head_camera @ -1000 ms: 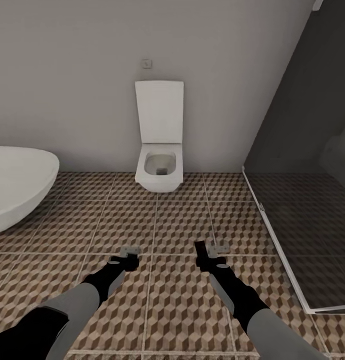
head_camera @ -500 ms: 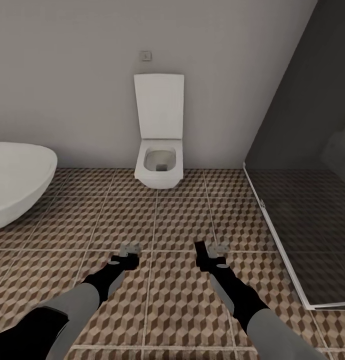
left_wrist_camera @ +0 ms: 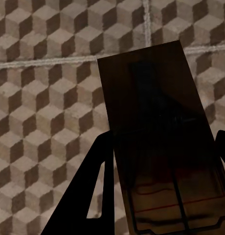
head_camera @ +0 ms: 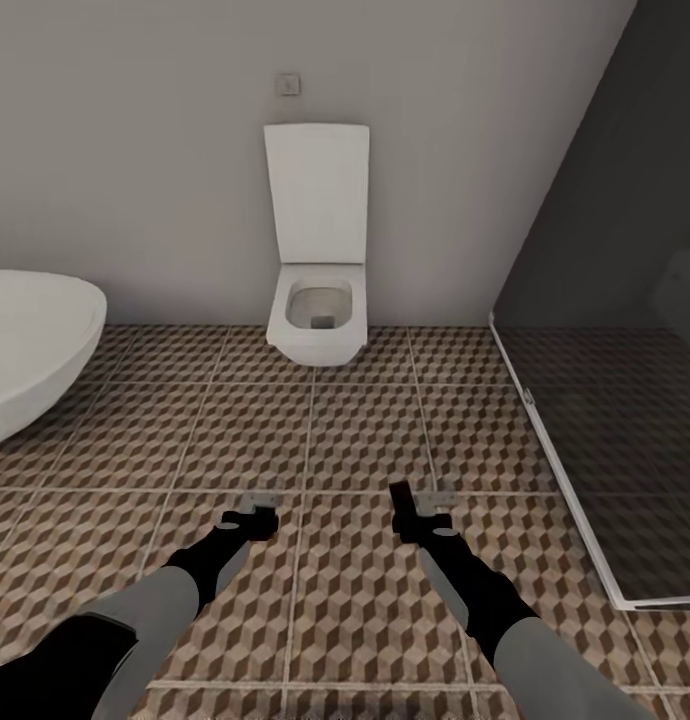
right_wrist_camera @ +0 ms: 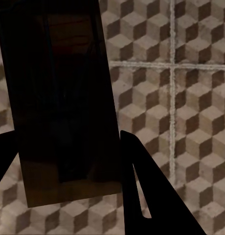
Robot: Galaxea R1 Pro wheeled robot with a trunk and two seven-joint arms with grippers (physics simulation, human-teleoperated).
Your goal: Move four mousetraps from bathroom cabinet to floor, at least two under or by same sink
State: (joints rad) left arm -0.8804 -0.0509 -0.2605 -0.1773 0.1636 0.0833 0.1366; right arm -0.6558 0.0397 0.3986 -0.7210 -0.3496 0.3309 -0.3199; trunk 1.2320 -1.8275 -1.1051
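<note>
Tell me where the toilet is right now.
In the head view the toilet stands against the far wall, centre, between the bathtub on the left and the shower glass on the right.

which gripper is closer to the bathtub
Left. The left gripper hangs over the floor on the bathtub side; the right gripper is further across, toward the dark shower glass.

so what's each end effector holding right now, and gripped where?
Each holds a mousetrap by one end, fingers on its long edges: the left end effector grips one mousetrap, the right end effector another mousetrap. Both jut out over the bathroom floor.
</note>
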